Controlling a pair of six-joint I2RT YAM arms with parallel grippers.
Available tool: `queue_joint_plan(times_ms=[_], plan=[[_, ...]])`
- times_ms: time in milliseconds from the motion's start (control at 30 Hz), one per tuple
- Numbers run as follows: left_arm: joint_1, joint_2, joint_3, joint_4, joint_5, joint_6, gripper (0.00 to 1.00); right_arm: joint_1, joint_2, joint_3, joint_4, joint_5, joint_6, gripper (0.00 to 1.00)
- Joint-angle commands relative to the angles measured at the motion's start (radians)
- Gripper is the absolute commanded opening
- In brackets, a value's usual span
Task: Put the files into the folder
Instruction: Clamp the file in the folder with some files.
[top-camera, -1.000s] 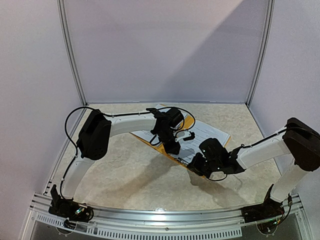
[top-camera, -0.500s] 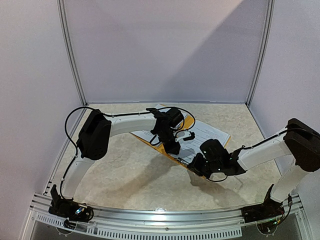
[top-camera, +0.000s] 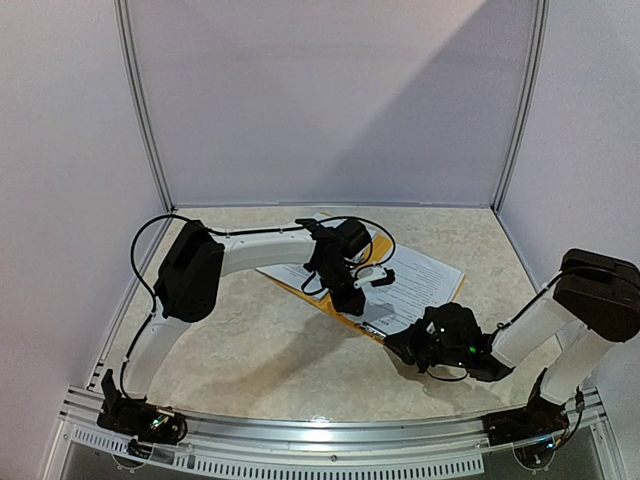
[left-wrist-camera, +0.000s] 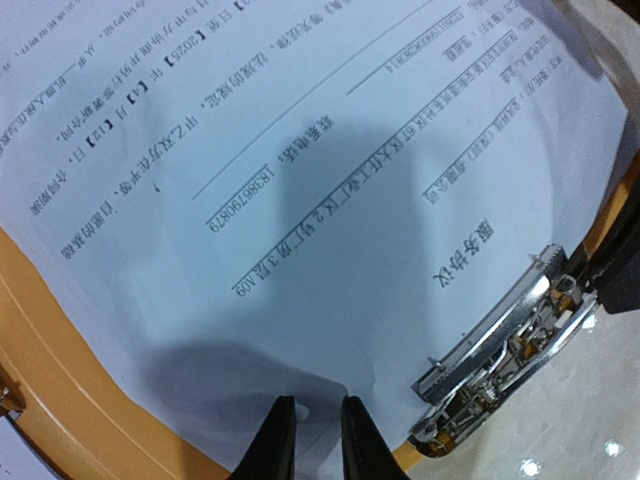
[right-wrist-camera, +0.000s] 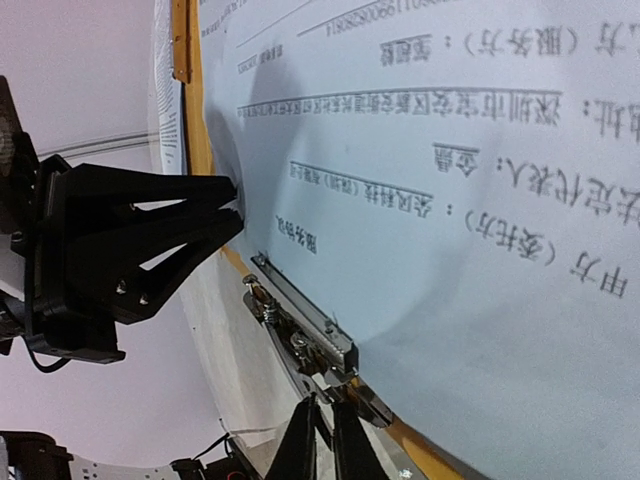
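Note:
The orange-yellow folder (top-camera: 296, 287) lies open at mid-table with the files (top-camera: 425, 270), white printed sheets, on top of it. My left gripper (top-camera: 358, 298) points down at the sheets. In the left wrist view its jaws (left-wrist-camera: 312, 430) stand a narrow gap apart, tips on the top sheet (left-wrist-camera: 300, 200) near the orange edge (left-wrist-camera: 60, 340), beside the metal clip (left-wrist-camera: 500, 350). My right gripper (top-camera: 397, 345) sits low at the folder's near edge. Its jaws (right-wrist-camera: 320, 420) are shut, tips against the lever end of the clip (right-wrist-camera: 300, 320). Whether they pinch the lever is unclear.
Pale walls with aluminium posts close in the table at the back and on both sides. An aluminium rail (top-camera: 330, 440) carrying both arm bases runs along the near edge. Bare marbled tabletop (top-camera: 250, 350) spreads to the left of the folder.
My right gripper has dropped lower and come nearer the front edge, and its jaws have closed. The sheets and folder shifted slightly toward the front edge. The left gripper moved a little with them.

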Motion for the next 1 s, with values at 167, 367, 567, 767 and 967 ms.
queue_joint_plan(times_ms=[167, 367, 567, 767, 967], plan=[[-0.008, 0.002, -0.031, -0.099, 0.041, -0.003, 0.18, 0.004, 0.233, -0.109, -0.278, -0.077, 0.068, 0.04], [-0.009, -0.041, 0.060, -0.167, 0.103, 0.004, 0.19, 0.003, 0.221, -0.107, -0.325, -0.060, 0.066, 0.01], [-0.027, -0.064, 0.138, -0.265, 0.197, 0.005, 0.19, 0.003, 0.123, -0.078, -0.490, -0.024, 0.042, 0.02], [-0.069, -0.032, 0.097, -0.188, 0.243, -0.031, 0.18, 0.003, 0.083, -0.065, -0.516, -0.007, 0.019, 0.01], [-0.096, 0.033, 0.075, -0.099, 0.249, -0.071, 0.14, 0.004, 0.103, -0.063, -0.496, -0.008, 0.012, 0.01]])
